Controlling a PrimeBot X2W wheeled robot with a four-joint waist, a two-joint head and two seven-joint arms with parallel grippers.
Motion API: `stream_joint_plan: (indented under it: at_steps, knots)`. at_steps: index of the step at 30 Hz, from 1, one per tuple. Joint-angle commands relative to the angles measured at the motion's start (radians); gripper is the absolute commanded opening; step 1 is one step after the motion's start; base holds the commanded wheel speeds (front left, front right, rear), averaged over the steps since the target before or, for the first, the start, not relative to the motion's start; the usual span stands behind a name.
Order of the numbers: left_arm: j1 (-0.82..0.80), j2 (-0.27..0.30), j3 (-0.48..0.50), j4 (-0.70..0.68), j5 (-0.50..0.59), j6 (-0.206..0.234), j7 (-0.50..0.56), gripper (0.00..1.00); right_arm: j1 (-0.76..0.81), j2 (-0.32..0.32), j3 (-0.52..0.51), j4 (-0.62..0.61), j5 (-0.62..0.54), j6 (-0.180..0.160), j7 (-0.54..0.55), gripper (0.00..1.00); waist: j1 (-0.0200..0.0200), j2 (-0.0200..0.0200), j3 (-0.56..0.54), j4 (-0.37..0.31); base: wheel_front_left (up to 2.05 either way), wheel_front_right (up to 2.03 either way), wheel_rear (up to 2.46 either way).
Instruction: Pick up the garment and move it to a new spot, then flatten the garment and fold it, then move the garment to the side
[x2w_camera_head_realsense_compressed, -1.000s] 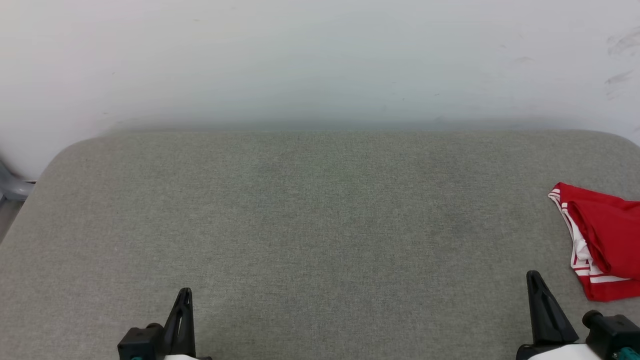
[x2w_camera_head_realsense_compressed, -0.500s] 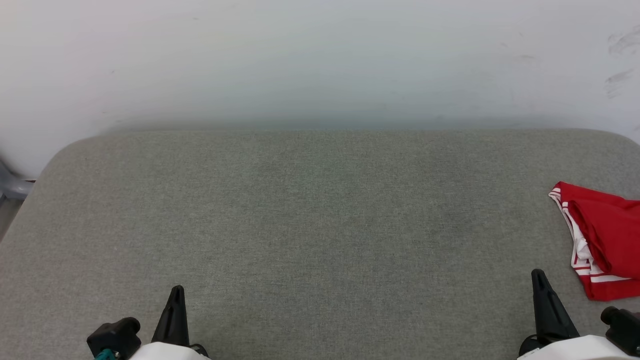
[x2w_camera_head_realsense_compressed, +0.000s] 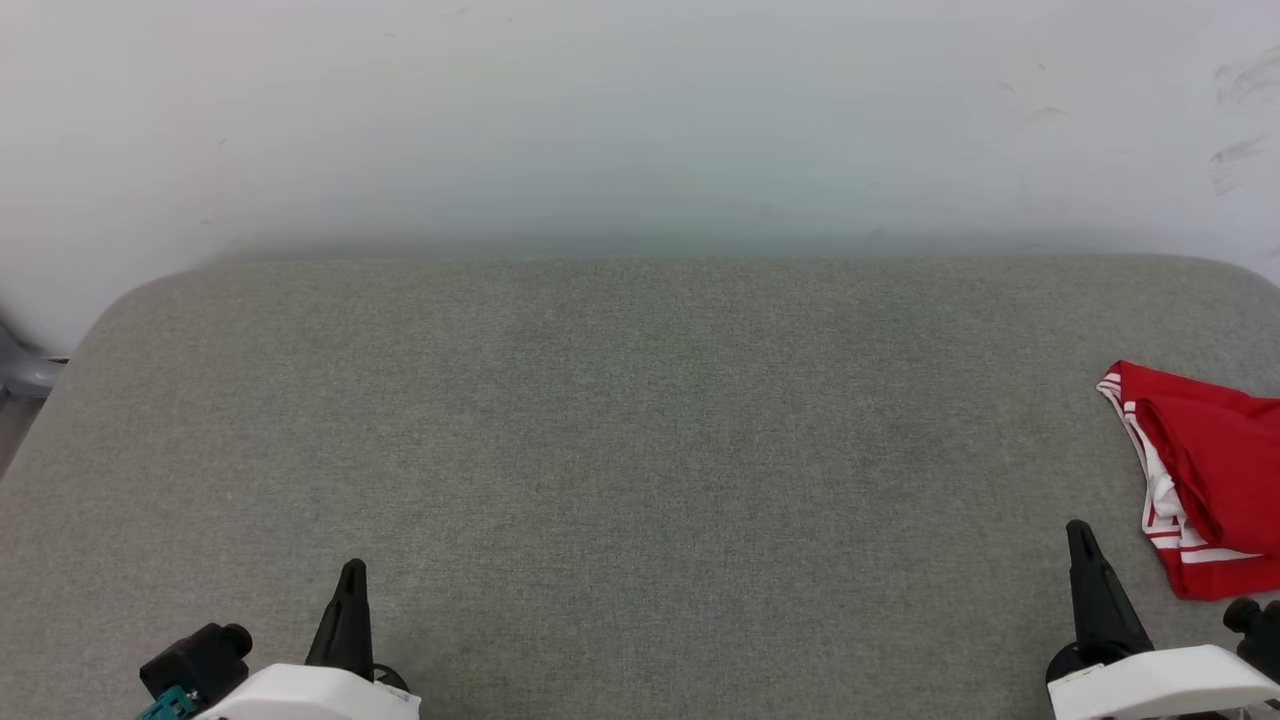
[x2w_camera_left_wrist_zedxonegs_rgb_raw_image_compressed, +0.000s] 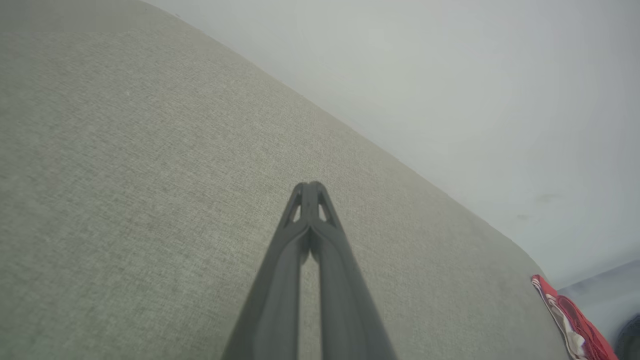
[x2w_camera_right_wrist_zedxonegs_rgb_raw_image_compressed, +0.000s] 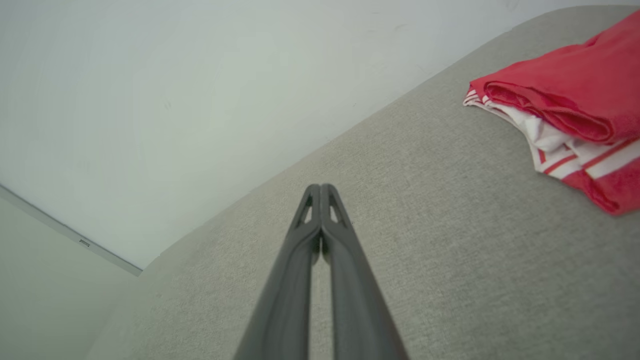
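Folded red garment (x2w_camera_head_realsense_compressed: 1215, 470) — soft, striped — on woven grey cushion (x2w_camera_head_realsense_compressed: 620, 440).

Padded surface (x2w_camera_head_realsense_compressed: 640, 450) open ahead; garment (x2w_camera_head_realsense_compressed: 1215, 470) heaped at right edge.

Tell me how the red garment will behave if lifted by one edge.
The garment lies in soft, rolled folds, so it will likely hang limp and unfold if pinched by one layer. Thin cloth, so probably light. Pushed across the woven grey surface, it would probably bunch rather than slide.
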Motion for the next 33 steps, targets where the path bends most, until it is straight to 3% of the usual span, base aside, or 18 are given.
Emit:
stream_joint_plan:
  at_steps: [1, 33]
  knots:
    - [-0.029, 0.002, 0.005, -0.011, -0.024, -0.004, 0.005, 0.00, -0.026, 0.001, -0.004, -0.008, 0.024, 0.000, 0.005, 0.00, 0.0000, 0.0000, 0.000, 0.000, 0.00, 0.00, 0.00]
    - [-0.090, 0.001, 0.037, 0.020, -0.441, -0.042, 0.108, 0.00, -0.084, 0.003, -0.014, 0.026, 0.424, 0.000, 0.107, 0.00, 0.0000, 0.0000, 0.008, -0.005, 0.00, 0.00, 0.00]
